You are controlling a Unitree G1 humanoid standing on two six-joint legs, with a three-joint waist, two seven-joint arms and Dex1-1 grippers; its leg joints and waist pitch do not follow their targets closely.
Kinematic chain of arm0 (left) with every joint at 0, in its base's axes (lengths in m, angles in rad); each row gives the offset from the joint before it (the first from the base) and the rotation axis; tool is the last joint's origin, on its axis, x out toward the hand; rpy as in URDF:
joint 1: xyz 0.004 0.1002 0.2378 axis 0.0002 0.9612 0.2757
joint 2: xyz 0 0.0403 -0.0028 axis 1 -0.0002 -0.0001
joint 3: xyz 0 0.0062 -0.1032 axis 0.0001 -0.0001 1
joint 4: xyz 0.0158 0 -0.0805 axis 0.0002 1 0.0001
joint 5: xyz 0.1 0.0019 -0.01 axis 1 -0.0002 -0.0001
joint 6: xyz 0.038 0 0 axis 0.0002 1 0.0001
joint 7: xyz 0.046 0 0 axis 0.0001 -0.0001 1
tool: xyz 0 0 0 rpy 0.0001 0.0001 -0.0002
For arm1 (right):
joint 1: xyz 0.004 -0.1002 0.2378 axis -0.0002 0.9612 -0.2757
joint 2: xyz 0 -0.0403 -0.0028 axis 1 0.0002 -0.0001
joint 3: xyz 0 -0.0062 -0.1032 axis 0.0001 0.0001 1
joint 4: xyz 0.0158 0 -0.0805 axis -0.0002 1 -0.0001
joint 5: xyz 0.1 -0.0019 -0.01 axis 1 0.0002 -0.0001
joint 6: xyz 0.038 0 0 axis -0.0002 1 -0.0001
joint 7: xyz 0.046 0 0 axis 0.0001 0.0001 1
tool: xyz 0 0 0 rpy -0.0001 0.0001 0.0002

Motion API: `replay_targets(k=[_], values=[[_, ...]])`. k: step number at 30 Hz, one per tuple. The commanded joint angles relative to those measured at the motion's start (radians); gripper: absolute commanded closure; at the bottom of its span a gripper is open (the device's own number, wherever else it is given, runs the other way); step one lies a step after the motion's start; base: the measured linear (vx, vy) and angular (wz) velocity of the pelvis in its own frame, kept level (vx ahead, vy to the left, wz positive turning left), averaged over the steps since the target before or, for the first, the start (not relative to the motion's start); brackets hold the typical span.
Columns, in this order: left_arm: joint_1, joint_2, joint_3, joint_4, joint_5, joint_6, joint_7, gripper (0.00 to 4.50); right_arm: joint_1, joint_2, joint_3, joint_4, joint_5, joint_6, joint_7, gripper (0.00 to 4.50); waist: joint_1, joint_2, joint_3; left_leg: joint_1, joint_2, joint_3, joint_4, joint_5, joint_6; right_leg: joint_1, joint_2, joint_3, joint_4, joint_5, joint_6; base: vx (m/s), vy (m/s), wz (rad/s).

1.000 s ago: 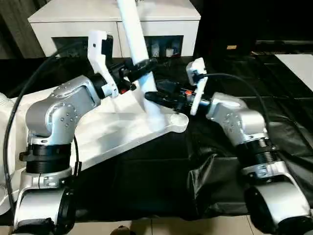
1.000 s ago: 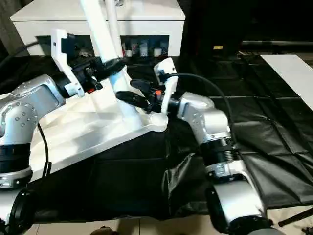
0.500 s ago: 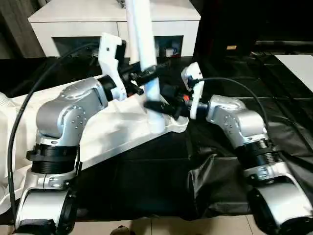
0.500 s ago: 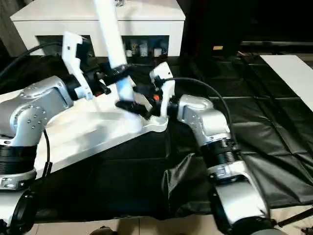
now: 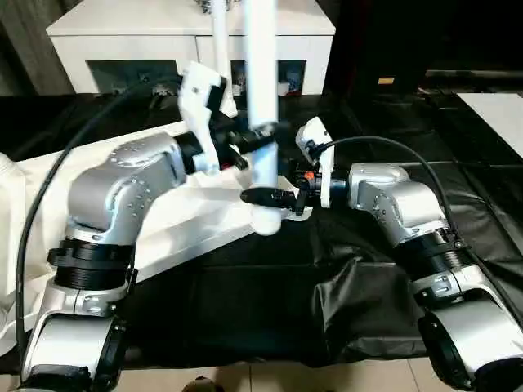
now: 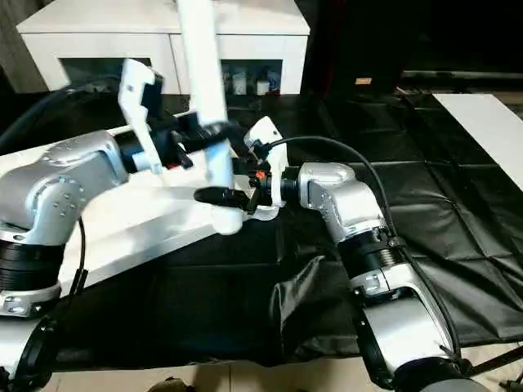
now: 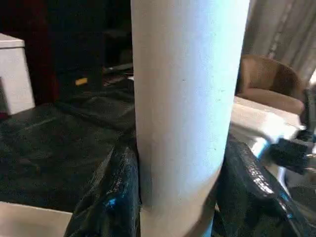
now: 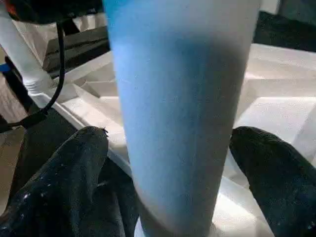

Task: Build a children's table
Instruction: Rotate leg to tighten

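Observation:
The white tabletop (image 5: 184, 219) lies underside up on black cloth, its near corner socket (image 5: 297, 214) beside my right gripper. A long white leg (image 5: 261, 73) stands almost upright, its rounded lower end (image 5: 265, 222) at that corner. My left gripper (image 5: 260, 137) is shut on the leg's middle, black fingers (image 7: 111, 197) pressed to both sides. My right gripper (image 5: 263, 198) straddles the leg just above its lower end, open, with a small gap beside one finger (image 8: 74, 173). A second leg (image 5: 219, 33) rises behind.
A white cabinet (image 5: 122, 37) with glass doors stands at the back. Black cloth (image 5: 368, 278) covers the surface and bunches into folds under my right arm. A white panel (image 5: 500, 110) lies at the far right. A black cable (image 5: 49, 180) loops over my left arm.
The leg has swung from a leftward lean to nearly upright and shifted toward the near corner. My left gripper moved right with it; my right gripper has dropped lower along the leg.

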Motion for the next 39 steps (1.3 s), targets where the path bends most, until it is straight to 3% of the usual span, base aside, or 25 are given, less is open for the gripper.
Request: replay_targets(k=[1,5,17,22,31,39], values=[[-0.025,0.009,-0.013,-0.021,0.009,-0.014,-0.018,2.7,-0.028,0.0,0.008,0.01,-0.004,-0.013,0.006,0.1,-0.003,-0.009,-0.083,0.015,0.018,-0.001,-0.081,-0.144,-0.006,0.059,-0.045,0.039,-0.058,-0.16,-0.223,0.0,0.0,0.0],[-0.032,0.01,-0.014,-0.019,0.005,-0.015,-0.029,2.7,-0.04,0.001,0.013,0.031,-0.012,-0.014,0.025,0.1,-0.003,-0.013,-0.083,0.014,0.018,0.0,-0.08,-0.142,-0.001,0.06,-0.046,0.039,-0.057,-0.159,-0.23,0.0,0.0,0.0],[-0.033,0.017,-0.017,-0.022,0.007,-0.014,-0.052,2.7,-0.043,-0.008,0.028,0.047,-0.025,-0.026,0.07,1.28,-0.002,-0.01,-0.084,0.015,0.018,-0.001,-0.079,-0.141,-0.003,0.061,-0.046,0.039,-0.056,-0.156,-0.23,0.0,0.0,0.0],[-0.035,0.017,-0.018,-0.02,0.007,-0.015,-0.059,2.7,-0.044,-0.007,0.025,0.052,-0.029,-0.027,0.077,1.47,-0.001,-0.01,-0.084,0.015,0.018,-0.001,-0.078,-0.14,-0.002,0.061,-0.046,0.039,-0.055,-0.151,-0.235,0.0,0.0,0.0],[-0.031,0.019,-0.02,-0.018,0.013,-0.02,-0.069,2.7,-0.043,-0.007,0.025,0.054,-0.031,-0.031,0.081,2.44,-0.002,-0.009,-0.086,0.015,0.018,-0.001,-0.077,-0.133,0.0,0.062,-0.045,0.039,-0.053,-0.135,-0.239,0.0,0.0,0.0],[-0.032,0.023,-0.006,-0.012,0.013,-0.021,-0.062,2.7,-0.039,-0.004,0.024,0.05,-0.034,-0.032,0.078,2.63,-0.002,-0.008,-0.085,0.015,0.018,-0.001,-0.077,-0.138,0.0,0.062,-0.045,0.039,-0.053,-0.133,-0.243,0.0,0.0,0.0]])
